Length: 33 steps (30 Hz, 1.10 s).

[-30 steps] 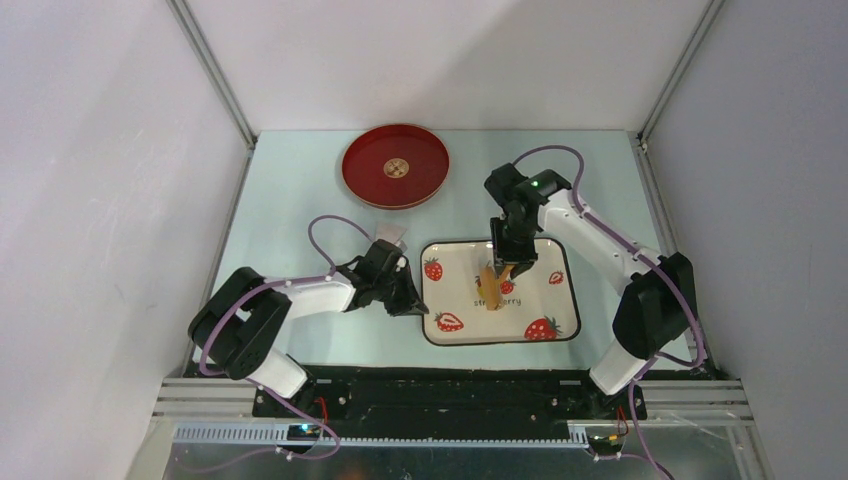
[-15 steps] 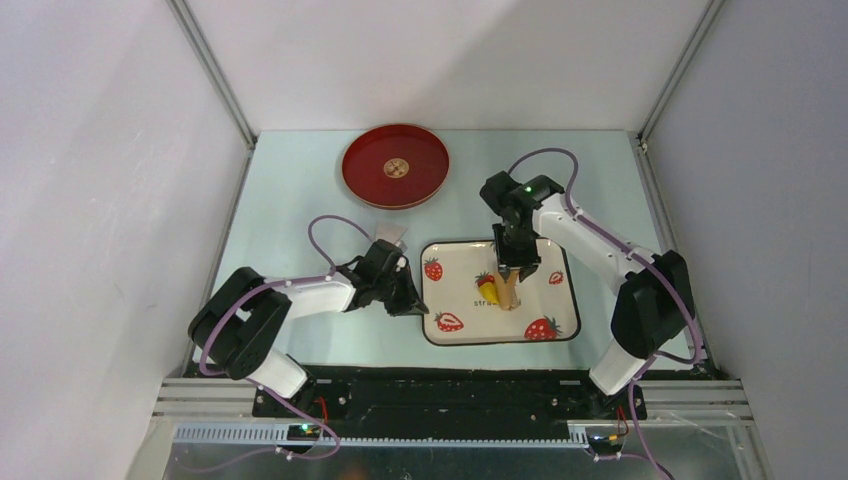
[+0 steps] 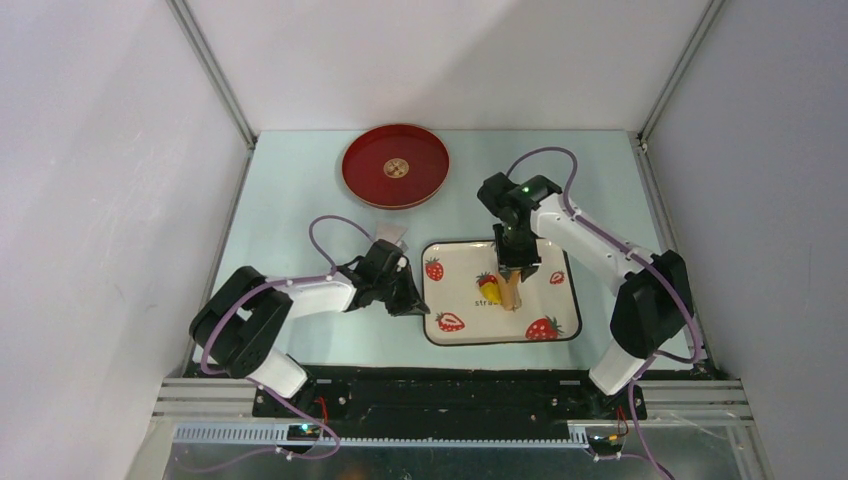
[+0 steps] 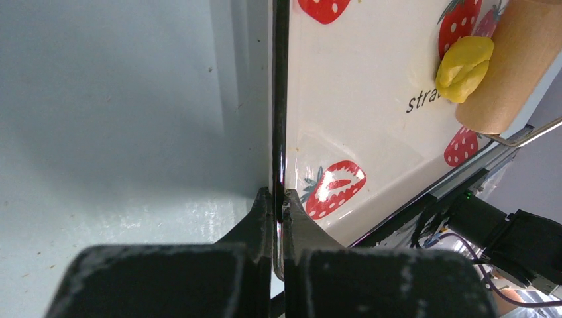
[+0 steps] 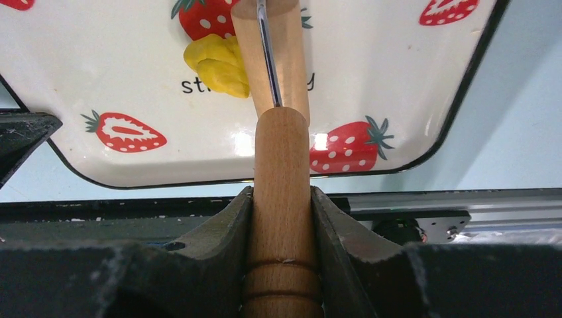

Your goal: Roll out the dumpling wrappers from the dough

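Observation:
The dough [image 3: 487, 291] is a small crumpled yellow lump on the strawberry tray [image 3: 500, 341]. It also shows in the left wrist view as dough [image 4: 464, 67] and in the right wrist view as dough [image 5: 217, 63]. My right gripper [image 3: 516, 263] is shut on the handle of the wooden roller [image 5: 281, 199]. The roller's barrel [image 3: 511, 290] lies against the dough's right side. My left gripper [image 4: 278, 199] is shut on the tray's dark left rim [image 4: 279, 119]. The dumpling wrappers are out of view.
A round red tray [image 3: 395, 165] sits at the back left of the table. A small pale scrap [image 3: 390, 234] lies just behind the left gripper. Enclosure walls stand on three sides, and a black base rail [image 3: 450, 395] runs along the near edge.
The right gripper has shifted the roller rightwards off the dough, so the yellow lump shows at its left. Since half a second ago the right gripper has moved a little sideways. The left arm stays still.

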Available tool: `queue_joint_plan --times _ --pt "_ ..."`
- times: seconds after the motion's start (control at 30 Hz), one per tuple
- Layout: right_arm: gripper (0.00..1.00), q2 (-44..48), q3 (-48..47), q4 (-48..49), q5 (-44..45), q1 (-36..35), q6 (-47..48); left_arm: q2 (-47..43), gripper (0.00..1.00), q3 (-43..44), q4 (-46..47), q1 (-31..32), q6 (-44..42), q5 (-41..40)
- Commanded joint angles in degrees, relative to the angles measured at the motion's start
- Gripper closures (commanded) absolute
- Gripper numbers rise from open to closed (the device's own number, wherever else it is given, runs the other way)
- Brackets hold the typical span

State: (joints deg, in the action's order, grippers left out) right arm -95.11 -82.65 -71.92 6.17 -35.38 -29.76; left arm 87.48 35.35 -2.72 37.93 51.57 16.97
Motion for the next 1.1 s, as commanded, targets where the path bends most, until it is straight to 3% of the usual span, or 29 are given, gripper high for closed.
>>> queue_joint_plan --times 0.0,0.27,0.6,1.07 --pt "1.00 3.55 -8.16 -4.42 6.22 -0.78 -1.49 2.71 1.00 -1.39 -2.87 0.82 -0.59 -2.64" --pt "1.00 1.78 -15.89 -8.13 6.13 -1.64 -0.97 2.87 1.00 -1.34 -2.89 0.84 -0.68 -2.60" --pt "1.00 -0.14 -11.53 -3.01 -1.15 -2.97 -1.35 2.74 1.00 -1.39 -2.87 0.83 -0.67 -2.70" --pt "1.00 -1.35 -3.17 2.17 -2.15 -3.45 -1.49 2.69 1.00 -1.44 -2.84 0.76 -0.60 -2.65"
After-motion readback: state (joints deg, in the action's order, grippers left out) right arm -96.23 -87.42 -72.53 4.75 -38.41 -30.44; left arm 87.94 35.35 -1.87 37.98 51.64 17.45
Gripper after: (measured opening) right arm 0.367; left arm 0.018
